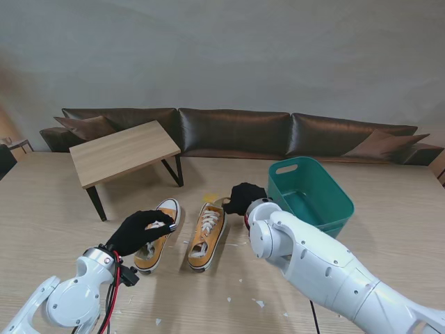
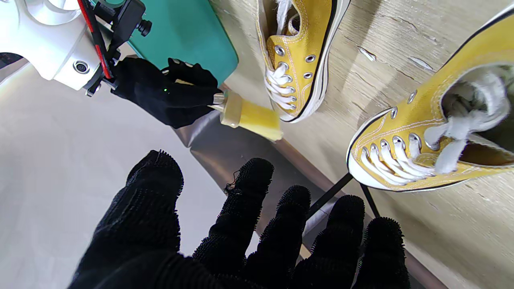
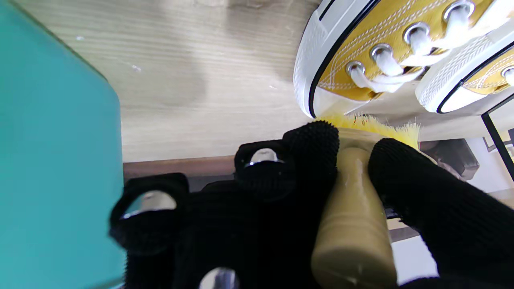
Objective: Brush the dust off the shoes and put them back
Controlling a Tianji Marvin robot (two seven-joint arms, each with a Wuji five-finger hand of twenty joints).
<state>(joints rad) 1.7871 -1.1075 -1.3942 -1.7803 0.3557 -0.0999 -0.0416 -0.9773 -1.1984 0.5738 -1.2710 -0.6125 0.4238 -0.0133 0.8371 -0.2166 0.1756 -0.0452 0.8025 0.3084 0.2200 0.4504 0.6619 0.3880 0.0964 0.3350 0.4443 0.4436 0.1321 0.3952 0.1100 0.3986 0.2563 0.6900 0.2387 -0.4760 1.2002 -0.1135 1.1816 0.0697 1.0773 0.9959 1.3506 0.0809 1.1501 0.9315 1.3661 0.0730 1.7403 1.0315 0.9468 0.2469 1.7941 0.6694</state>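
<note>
Our right hand [image 1: 243, 197] has its fingers wrapped tight around the brush [image 2: 249, 115], bristles right at the toe of the right shoe [image 1: 207, 235]. Our left hand [image 1: 141, 231] floats over the left shoe [image 1: 158, 234], fingers spread, gripping nothing. Teal basket [image 1: 311, 193] sits just beside the right hand.

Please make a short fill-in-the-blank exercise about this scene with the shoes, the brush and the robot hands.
1. The right robot hand holds a wooden brush with ____ bristles.
2. The two yellow canvas sneakers have ____ laces.
3. The teal plastic basket stands on the robot's ____ side.
4. The left robot hand holds ____.

Missing words: yellow; white; right; nothing
</note>
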